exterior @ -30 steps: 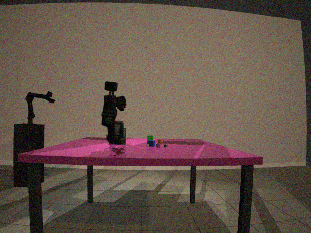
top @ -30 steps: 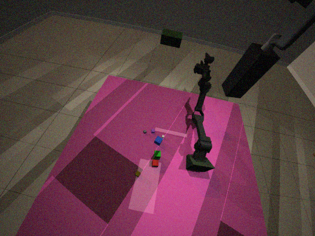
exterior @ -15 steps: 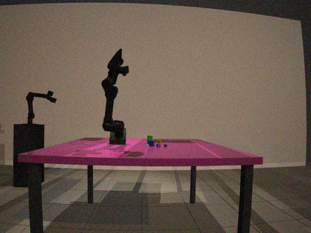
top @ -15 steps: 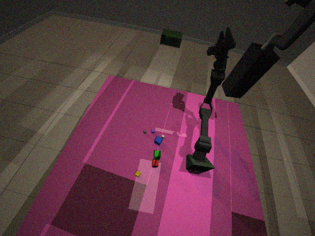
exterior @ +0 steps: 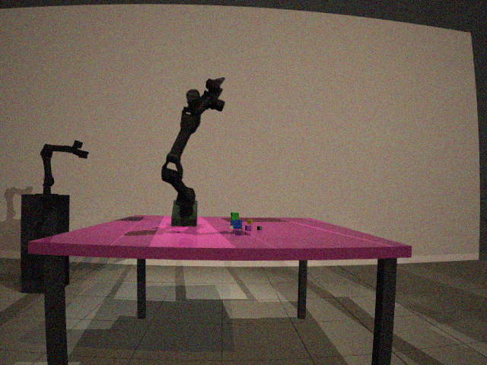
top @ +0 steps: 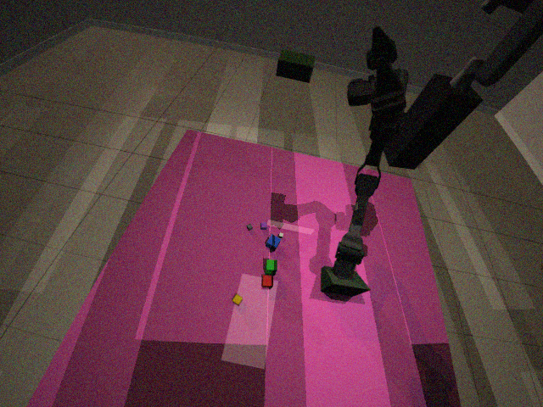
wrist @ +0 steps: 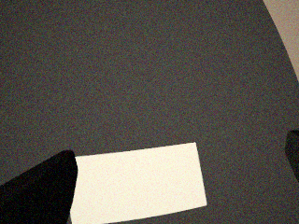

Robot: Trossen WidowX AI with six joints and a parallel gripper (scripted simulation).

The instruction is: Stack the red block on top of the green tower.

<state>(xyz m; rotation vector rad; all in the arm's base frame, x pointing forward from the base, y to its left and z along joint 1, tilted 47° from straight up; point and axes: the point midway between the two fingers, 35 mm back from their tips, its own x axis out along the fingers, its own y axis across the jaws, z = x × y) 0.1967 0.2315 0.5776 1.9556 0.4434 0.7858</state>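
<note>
gripper (exterior: pixel 215 84) spread wide and empty, raised high above the table (aimed away from it); red block (top: pixel 266 281) lies far below, touching the green tower (top: pixel 270 265) on its near side.

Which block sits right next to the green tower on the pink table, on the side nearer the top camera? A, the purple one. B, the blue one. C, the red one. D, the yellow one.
C: in the top view the red block lies directly beside the green tower, while the yellow block sits farther off.
</note>
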